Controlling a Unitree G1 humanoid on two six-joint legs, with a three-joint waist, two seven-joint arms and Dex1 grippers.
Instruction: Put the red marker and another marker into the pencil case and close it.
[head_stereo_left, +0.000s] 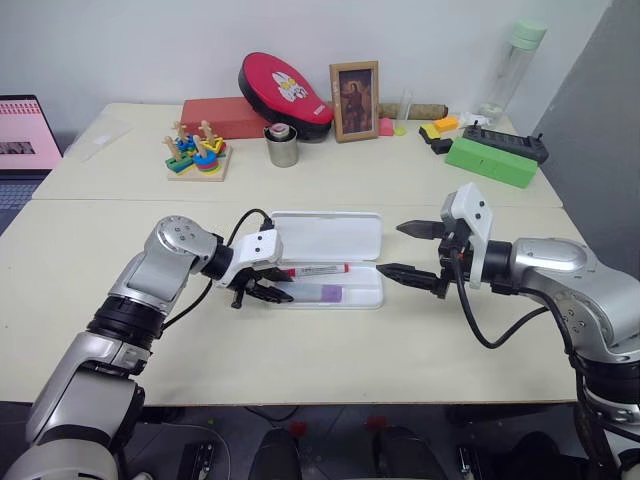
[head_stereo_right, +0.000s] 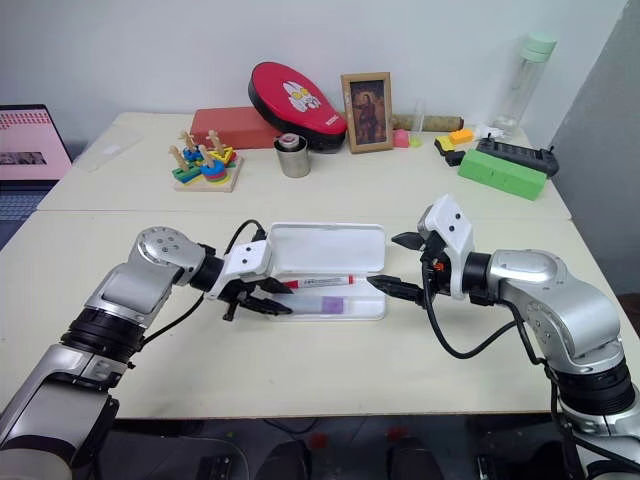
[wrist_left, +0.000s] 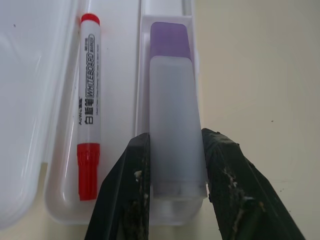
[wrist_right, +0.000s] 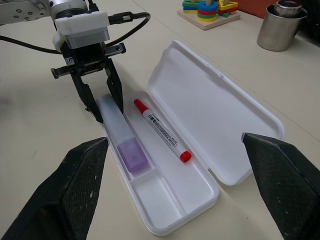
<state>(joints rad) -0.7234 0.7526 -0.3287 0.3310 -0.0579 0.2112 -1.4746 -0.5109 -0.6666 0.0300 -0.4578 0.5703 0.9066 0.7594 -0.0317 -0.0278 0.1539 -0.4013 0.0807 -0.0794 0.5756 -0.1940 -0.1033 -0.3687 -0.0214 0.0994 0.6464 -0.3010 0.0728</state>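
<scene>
The left gripper (wrist_left: 172, 165) pinches the purple highlighter (wrist_left: 171, 110) inside the open pencil case (wrist_right: 220, 107) beside the red marker (wrist_left: 88, 107); it should release gently before withdrawing. The right gripper (head_stereo_left: 418, 251) stands wide open.

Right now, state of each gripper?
Left gripper: shut on the chunky pale lavender highlighter, lying in the open white plastic pencil case.
Right gripper: open, holding nothing.
</scene>
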